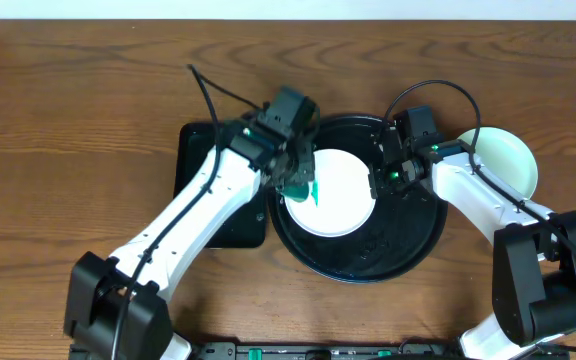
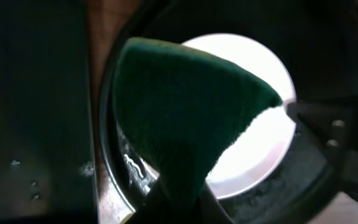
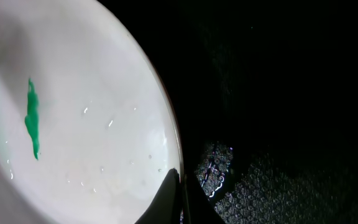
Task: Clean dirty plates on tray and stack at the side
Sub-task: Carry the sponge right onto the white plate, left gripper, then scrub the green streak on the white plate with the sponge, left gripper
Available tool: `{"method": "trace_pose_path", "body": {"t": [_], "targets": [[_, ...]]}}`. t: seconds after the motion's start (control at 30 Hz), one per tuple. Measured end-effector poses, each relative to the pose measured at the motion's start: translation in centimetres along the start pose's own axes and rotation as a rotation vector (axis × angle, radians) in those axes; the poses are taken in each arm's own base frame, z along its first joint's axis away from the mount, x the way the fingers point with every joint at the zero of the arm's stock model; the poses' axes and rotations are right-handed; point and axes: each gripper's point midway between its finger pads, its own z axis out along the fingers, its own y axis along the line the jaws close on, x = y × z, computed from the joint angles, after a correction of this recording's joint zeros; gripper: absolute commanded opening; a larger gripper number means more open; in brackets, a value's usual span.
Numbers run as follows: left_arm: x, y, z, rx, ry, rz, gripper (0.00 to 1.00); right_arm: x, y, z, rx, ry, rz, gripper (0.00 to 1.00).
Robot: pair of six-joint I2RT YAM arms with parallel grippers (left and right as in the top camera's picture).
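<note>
Sponge (image 2: 185, 106) clamped in my left gripper (image 1: 294, 174) over the white plate (image 1: 343, 198); right gripper (image 1: 380, 183) pinched shut at its right rim.

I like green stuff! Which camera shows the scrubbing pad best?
Left wrist: the green scrubbing pad fills the picture, over the white plate. Overhead shows it small under the left gripper. Right wrist misses it.

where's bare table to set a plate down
Bare table left of the rectangular tray, and in front of the round tray between the arms. Crowded: white plate, sponge in left claw over it, right claw at its rim; mint plate on the right.
</note>
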Motion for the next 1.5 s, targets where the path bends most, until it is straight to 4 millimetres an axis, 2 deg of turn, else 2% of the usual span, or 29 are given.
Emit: {"method": "trace_pose_path", "body": {"t": [0.07, 0.13, 0.37, 0.6, 0.73, 0.8, 0.83, 0.9, 0.97, 1.07, 1.17, 1.27, 1.33, 1.4, 1.5], "targets": [[-0.8, -0.5, -0.5, -0.005, 0.002, -0.001, 0.07, 0.0, 0.0, 0.0, 0.0, 0.0, 0.0, 0.01], [-1.1, -0.7, -0.1, -0.007, 0.007, -0.001, 0.07, 0.0, 0.0, 0.0, 0.0, 0.0, 0.0, 0.01], [0.2, -0.4, 4.3, -0.065, 0.109, 0.008, 0.07, 0.0, 0.0, 0.0, 0.0, 0.0, 0.0, 0.01], [0.6, -0.9, 6.4, -0.071, 0.131, 0.023, 0.07, 0.0, 0.0, 0.0, 0.0, -0.001, 0.0, 0.01], [0.8, -0.7, 7.5, -0.086, 0.152, 0.021, 0.07, 0.0, 0.0, 0.0, -0.001, -0.001, 0.009, 0.18], [1.1, -0.4, 8.3, -0.098, 0.17, 0.02, 0.07, 0.0, 0.0, 0.0, -0.002, -0.001, 0.007, 0.18], [1.3, -0.3, 8.7, -0.105, 0.179, 0.019, 0.07, 0.0, 0.1, 0.0, -0.003, -0.001, 0.006, 0.17], [1.6, 0.0, 9.5, -0.117, 0.197, 0.017, 0.07, 0.0, 0.1, 0.0, -0.003, -0.001, 0.004, 0.03], [1.8, 0.2, 10.2, -0.126, 0.209, 0.017, 0.07, 0.0, 0.0, 0.0, -0.002, -0.002, 0.007, 0.01], [1.8, 0.2, 10.7, -0.127, 0.211, 0.016, 0.07, 0.0, 0.1, 0.0, -0.003, -0.001, 0.009, 0.01], [1.6, 0.1, 10.8, -0.124, 0.206, 0.017, 0.07, 0.0, 0.1, 0.0, -0.003, -0.001, 0.013, 0.13], [1.5, 0.1, 10.8, -0.12, 0.201, 0.017, 0.07, 0.0, 0.0, 0.0, 0.002, -0.001, 0.008, 0.14], [1.4, 0.0, 10.9, -0.117, 0.196, 0.017, 0.07, -0.1, -0.3, 0.0, 0.016, -0.004, 0.008, 0.13], [1.4, -0.1, 10.9, -0.115, 0.193, 0.018, 0.07, -0.1, -0.4, 0.0, 0.025, -0.006, 0.006, 0.07], [1.2, -0.2, 11.0, -0.109, 0.185, 0.018, 0.07, -0.2, -0.6, 0.0, 0.035, -0.008, 0.008, 0.07]]}}
